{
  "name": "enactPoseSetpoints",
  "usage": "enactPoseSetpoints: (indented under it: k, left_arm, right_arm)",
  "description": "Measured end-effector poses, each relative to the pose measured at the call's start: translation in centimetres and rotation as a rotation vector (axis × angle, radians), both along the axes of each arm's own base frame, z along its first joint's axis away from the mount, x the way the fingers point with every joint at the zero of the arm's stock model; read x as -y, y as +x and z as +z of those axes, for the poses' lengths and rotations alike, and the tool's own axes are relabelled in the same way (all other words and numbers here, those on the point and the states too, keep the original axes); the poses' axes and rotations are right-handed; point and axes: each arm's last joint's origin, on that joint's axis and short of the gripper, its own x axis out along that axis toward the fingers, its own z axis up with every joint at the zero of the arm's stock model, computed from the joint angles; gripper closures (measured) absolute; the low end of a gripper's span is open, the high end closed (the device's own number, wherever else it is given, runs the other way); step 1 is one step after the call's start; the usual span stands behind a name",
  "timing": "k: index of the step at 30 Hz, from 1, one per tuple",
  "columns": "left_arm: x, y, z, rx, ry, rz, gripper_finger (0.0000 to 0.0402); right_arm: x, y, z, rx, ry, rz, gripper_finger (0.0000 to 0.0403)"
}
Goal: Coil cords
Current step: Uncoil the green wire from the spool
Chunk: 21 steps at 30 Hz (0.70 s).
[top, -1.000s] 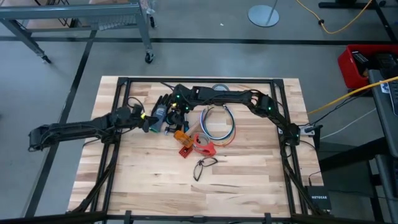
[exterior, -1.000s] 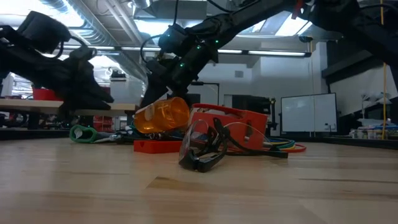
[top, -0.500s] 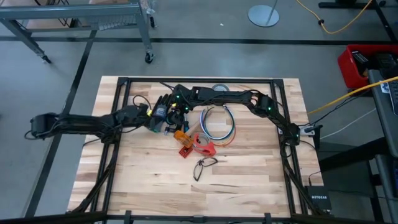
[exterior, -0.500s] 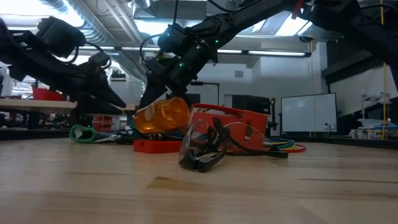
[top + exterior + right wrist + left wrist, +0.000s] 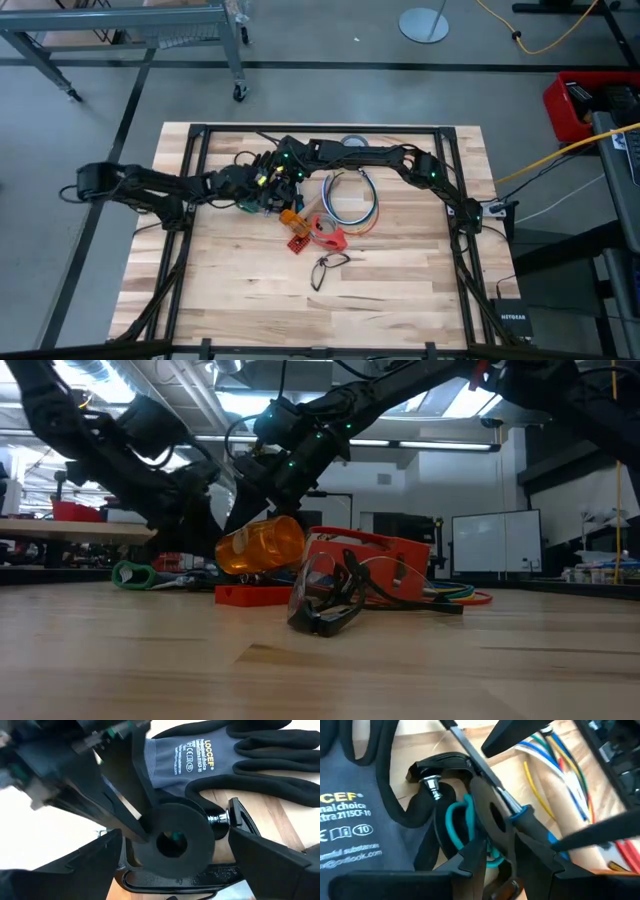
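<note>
Both hands meet upper-centre: my right hand point(image 5: 272, 192) spread apart, left hand point(image 5: 262, 195) unclear, cords point(image 5: 352, 196) just right.

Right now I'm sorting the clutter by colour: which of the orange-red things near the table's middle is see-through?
The translucent amber plastic bottle, lying on its side atop the flat red block. The red-orange box-like piece beside it is opaque.

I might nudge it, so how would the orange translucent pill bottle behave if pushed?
The orange translucent pill bottle lies tilted on a red block, so it would probably roll or slide off. It looks like light plastic, likely easy to shift.
</note>
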Motion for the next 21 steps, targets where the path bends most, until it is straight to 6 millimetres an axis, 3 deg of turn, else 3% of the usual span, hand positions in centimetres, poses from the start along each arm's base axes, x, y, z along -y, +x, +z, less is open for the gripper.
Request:
enactPoseSetpoints:
  k: [3, 8, 15, 21]
  left_arm:
    - [-0.1, 0.4, -0.3, -0.021, -0.004, -0.014, 0.0321]
    - [0.1, 0.4, -0.2, -0.025, 0.028, -0.051, 0.0389]
    - [0.1, 0.3, 0.3, -0.016, 0.063, -0.063, 0.0398]
    - [0.1, 0.3, 0.4, -0.019, 0.076, -0.072, 0.0400]
  right_arm:
    - [0.0, 0.0, 0.0, -0.007, 0.002, 0.000, 0.0033]
    - [-0.1, -0.4, -0.1, -0.046, 0.012, 0.000, 0.0033]
    - [-0.2, -0.9, 0.5, -0.113, 0.011, 0.024, 0.0033]
    - [-0.1, -0.8, 2.6, -0.104, -0.021, 0.058, 0.0033]
